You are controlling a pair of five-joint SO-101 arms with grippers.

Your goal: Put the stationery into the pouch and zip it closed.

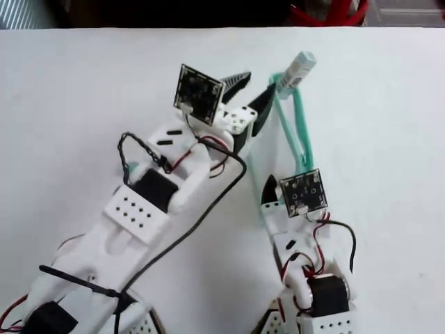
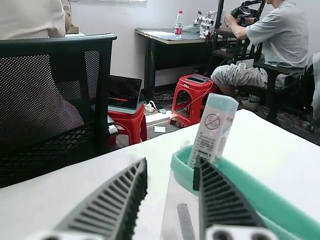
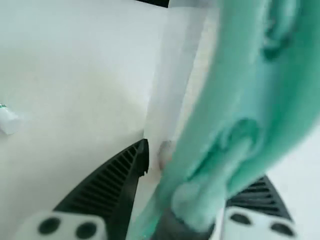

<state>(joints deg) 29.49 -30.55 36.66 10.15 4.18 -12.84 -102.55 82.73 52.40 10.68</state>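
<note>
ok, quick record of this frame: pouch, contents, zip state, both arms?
pouch: clear, teal zip edge
contents: white-and-teal box, upright, poking out the far end
state: unzipped
left gripper: fingers open, at the pouch's far end beside the box
right gripper: at the pouch's near end
surface: white table

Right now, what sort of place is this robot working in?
Probably a shared lab or workshop office: behind the white worktable with the pouch stand a black mesh chair, red stools, and a desk holding a water bottle.
</note>
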